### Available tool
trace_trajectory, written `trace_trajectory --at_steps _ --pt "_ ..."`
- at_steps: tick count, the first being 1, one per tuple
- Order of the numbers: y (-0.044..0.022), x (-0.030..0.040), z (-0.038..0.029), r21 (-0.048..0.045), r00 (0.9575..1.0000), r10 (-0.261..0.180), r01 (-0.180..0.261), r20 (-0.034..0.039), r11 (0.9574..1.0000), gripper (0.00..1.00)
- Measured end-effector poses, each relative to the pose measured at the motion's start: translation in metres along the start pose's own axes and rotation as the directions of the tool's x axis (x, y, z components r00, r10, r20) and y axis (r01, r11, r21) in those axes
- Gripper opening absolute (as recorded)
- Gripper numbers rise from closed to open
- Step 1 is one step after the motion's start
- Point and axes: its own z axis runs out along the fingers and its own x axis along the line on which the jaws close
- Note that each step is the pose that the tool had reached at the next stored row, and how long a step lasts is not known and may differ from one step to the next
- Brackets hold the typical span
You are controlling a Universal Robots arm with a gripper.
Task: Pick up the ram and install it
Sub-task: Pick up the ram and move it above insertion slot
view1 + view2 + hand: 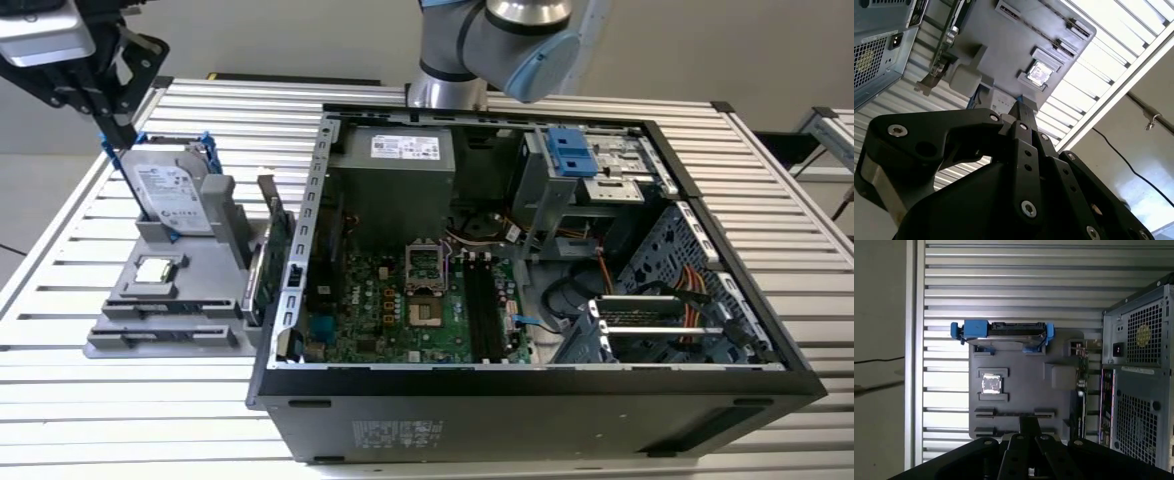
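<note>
The arm point(514, 40) rises behind as a silver-and-blue joint, and at the exterior view's left its black gripper point(107, 116) points down, fingers point(1015, 454) pinched together on nothing.

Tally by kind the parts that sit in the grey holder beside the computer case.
Hard drive: 1
Processor chip: 1
Green card with bracket: 1
Ram sticks, edge-on in their slots: 2
Total: 5 in the grey holder
</note>
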Motion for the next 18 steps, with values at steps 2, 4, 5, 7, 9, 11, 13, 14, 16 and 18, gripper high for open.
trace_trajectory --at_steps 2,4,5,7,9,11,13,14,16,18 --pt "-0.0007 0.0 0.0 0.0 1.0 0.0 0.0 0.0 1.0 0.0" --pt "-0.0013 0.0 0.0001 -0.0001 1.0 0.0 0.0 0.0 1.0 0.0" --pt "-0.0016 0.0 0.0002 -0.0001 1.0 0.0 0.0 0.0 1.0 0.0" --pt "-0.0021 0.0 0.0002 0.0 1.0 0.0 0.0 -0.0001 1.0 0.0" --pt "-0.0028 0.0 0.0002 0.0 1.0 0.0 0.0 0.0 1.0 0.0" --pt "-0.0034 0.0 0.0002 0.0 1.0 0.0 0.0 -0.0001 1.0 0.0" --pt "-0.0044 0.0 0.0002 0.0001 1.0 0.0 0.0 -0.0004 1.0 0.0" --pt "-0.0049 0.0 0.0002 0.0 1.0 0.0 0.0 -0.0007 1.0 0.0" --pt "-0.0064 0.0 0.0002 0.0 1.0 0.0 0.0 -0.0013 1.0 0.0" --pt "-0.0076 0.0 0.0001 0.0 1.0 0.0 0.0 -0.0018 1.0 0.0"
